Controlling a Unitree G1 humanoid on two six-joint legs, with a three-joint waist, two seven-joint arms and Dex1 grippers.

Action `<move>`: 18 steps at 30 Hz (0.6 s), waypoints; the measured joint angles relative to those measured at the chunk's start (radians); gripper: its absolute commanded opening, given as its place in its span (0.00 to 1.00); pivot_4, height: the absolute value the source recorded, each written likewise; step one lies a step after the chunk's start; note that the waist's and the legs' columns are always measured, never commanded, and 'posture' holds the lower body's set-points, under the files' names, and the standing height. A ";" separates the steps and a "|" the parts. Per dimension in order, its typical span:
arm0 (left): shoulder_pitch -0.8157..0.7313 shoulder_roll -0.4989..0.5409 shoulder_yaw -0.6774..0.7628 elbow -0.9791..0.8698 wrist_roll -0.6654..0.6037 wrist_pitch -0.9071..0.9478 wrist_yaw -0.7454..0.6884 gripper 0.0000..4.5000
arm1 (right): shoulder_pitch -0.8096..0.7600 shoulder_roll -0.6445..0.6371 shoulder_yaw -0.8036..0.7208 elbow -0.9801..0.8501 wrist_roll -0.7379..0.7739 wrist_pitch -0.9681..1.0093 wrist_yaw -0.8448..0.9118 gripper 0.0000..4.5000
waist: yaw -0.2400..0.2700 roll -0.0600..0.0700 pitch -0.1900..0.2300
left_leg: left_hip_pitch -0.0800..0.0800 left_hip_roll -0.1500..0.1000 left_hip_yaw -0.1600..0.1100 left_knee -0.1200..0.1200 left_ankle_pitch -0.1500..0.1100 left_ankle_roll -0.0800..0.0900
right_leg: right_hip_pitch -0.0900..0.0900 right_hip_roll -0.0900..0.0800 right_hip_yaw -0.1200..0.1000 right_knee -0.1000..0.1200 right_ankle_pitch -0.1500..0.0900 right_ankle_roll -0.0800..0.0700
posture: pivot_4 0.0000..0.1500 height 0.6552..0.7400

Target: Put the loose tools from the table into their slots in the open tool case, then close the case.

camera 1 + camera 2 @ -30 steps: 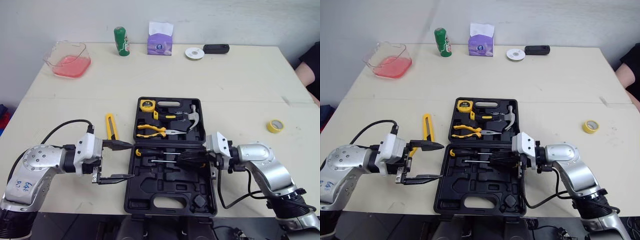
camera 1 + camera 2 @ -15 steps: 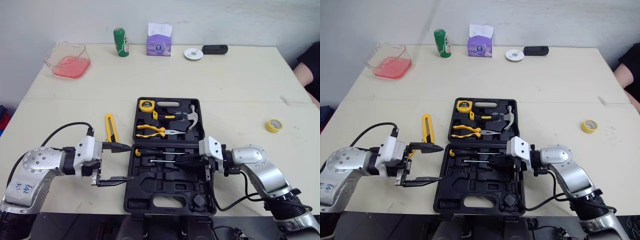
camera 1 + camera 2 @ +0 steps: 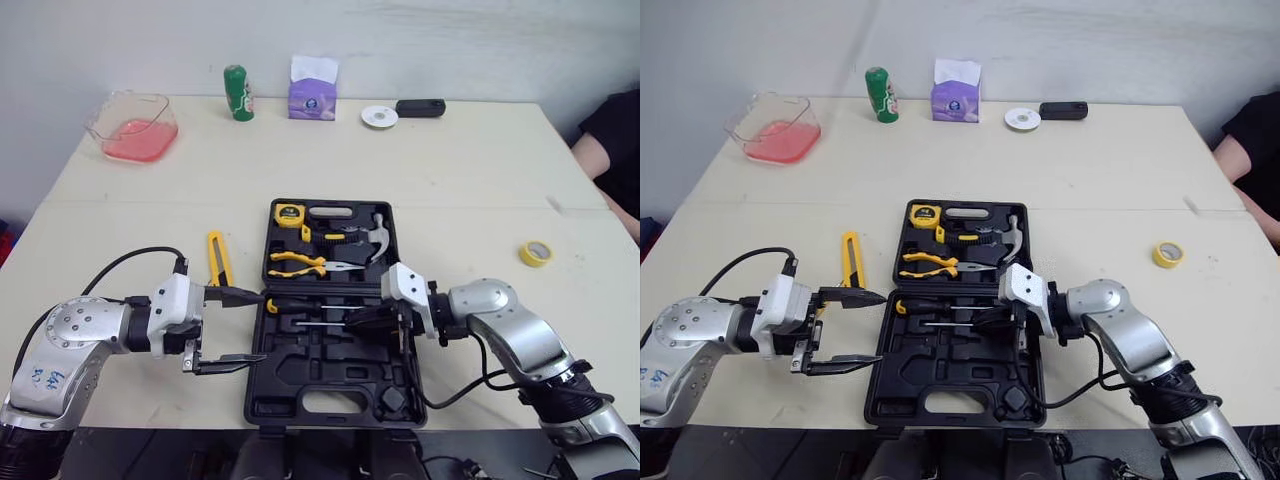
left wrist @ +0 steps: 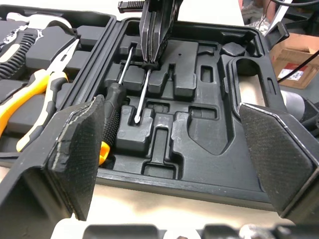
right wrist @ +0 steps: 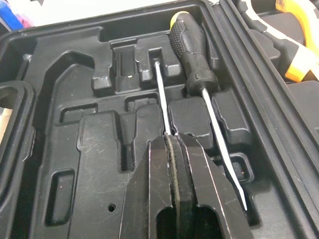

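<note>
Bright even light, soft shadows; wrist views blurred near jaws.

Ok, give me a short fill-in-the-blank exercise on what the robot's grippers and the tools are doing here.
The left gripper, beside the tool case, is ____. The right gripper is ____ and pressing down on a screwdriver inside the case. The utility knife lying on the table is coloured ____.
Missing words: open; shut; yellow.

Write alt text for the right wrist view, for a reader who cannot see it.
The right gripper, jaws shut, presses down on a screwdriver inside the black tool case. A black-handled screwdriver lies in the slot beside it.
</note>
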 measured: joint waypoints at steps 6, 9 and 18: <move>0.001 0.000 0.000 0.002 0.006 -0.008 0.004 1.00 | 0.008 0.001 -0.001 0.005 0.000 -0.037 0.001 0.01 | -0.001 0.000 0.000 | 0.000 0.000 0.000 -0.001 0.000 -0.001 | -0.001 0.000 -0.001 0.000 -0.001 -0.001 | 1.00 1.00; 0.001 0.000 0.000 0.004 0.007 -0.014 0.004 1.00 | 0.037 0.020 -0.037 0.023 0.007 -0.114 0.006 0.01 | 0.002 0.000 0.000 | -0.001 0.000 0.000 -0.001 0.000 -0.001 | -0.001 0.000 -0.001 0.000 -0.001 -0.001 | 1.00 1.00; 0.002 -0.066 0.126 0.050 -0.029 -0.010 0.096 1.00 | 0.125 -0.009 -0.215 0.022 0.134 -0.309 0.106 0.01 | 0.008 0.005 0.003 | -0.006 0.000 0.001 -0.001 0.000 0.001 | -0.006 0.000 -0.001 0.003 0.000 -0.001 | 1.00 1.00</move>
